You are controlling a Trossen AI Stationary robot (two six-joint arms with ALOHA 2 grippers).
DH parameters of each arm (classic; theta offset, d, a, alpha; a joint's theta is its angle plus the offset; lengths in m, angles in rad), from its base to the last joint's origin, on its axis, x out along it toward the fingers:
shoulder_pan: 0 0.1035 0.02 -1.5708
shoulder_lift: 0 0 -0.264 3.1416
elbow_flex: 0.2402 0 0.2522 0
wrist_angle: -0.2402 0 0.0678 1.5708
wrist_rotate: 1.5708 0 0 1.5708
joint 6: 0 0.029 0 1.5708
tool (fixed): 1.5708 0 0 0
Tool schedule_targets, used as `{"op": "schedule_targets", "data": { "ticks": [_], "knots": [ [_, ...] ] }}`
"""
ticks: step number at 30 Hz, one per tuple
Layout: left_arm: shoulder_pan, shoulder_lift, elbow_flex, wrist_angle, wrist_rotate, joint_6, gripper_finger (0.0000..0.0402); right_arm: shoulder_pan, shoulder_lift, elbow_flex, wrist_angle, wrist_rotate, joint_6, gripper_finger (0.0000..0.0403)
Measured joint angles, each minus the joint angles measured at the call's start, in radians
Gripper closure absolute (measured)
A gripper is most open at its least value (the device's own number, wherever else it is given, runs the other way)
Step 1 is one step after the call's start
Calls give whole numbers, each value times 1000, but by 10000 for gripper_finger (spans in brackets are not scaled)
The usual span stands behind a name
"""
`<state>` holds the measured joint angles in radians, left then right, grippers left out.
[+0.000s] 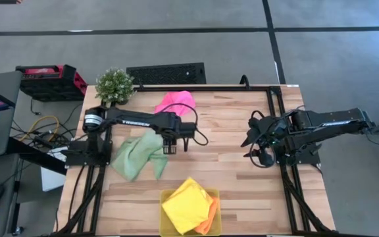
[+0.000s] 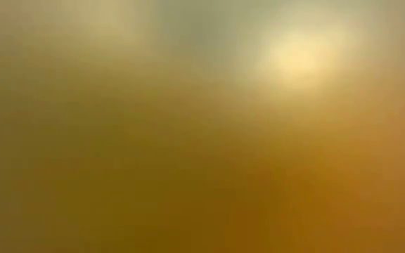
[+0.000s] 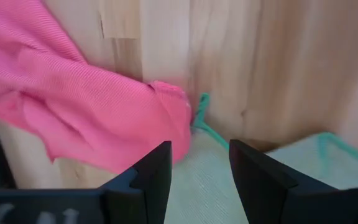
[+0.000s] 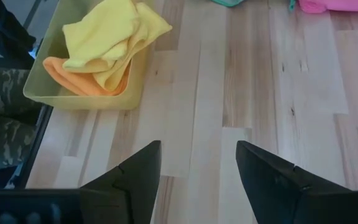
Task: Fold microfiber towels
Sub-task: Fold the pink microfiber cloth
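The pale green towel [image 1: 137,157] lies crumpled on the table's left half. Its teal-edged corner [image 3: 201,107] almost reaches the hot pink towel [image 1: 176,101], which lies bunched near the far edge and also shows in the left wrist view [image 3: 86,118]. My left gripper [image 1: 171,147] is open, and its fingers are over the green towel's right part [image 3: 197,186]. The yellow towel [image 1: 187,205] lies on the orange towel [image 1: 210,214] in the translucent yellow tray [image 1: 166,196]. My right gripper [image 1: 252,150] is open and empty at the table's right side. My left gripper's open fingers [image 3: 157,177] show on either side of a strip of the pale green towel near its corner. I cannot tell whether they touch the cloth. The towel lies slack on the table.
A small potted plant [image 1: 114,84] stands at the far left corner. The tray stands at the near edge and also shows in the right wrist view [image 4: 48,93]. Bare wood [image 1: 235,171] lies between the two arms. The low view shows only a yellow-orange blur.
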<state>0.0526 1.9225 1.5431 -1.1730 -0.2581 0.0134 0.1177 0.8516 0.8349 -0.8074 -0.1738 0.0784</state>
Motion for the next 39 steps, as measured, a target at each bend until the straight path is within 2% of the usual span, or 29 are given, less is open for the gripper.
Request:
{"op": "schedule_targets", "data": {
  "ticks": [3, 9, 16, 24, 27, 33, 39],
  "knots": [
    [30, -14, -100, 106, 2, 67, 248, 0, 0, 0, 0, 0, 1, 171],
    [67, -12, -211, 222, -4, 145, 248, -2, 0, 0, 9, 0, 3, 171],
    [94, -11, -229, 300, 0, 167, 248, -2, 0, 0, 38, 1, 2, 171],
    [107, -11, -229, 335, 11, 152, 254, -2, 0, 0, 38, 75, 1, 171],
    [107, -11, -229, 335, 11, 158, 282, -2, 0, 0, 40, 75, 1, 171],
    [107, -10, -229, 335, 24, 150, 387, -2, 0, 0, 77, 79, 1, 171],
    [107, -19, -206, 321, 25, 150, 400, -2, 15, 0, 128, 79, -2, 171]
  ]
}}
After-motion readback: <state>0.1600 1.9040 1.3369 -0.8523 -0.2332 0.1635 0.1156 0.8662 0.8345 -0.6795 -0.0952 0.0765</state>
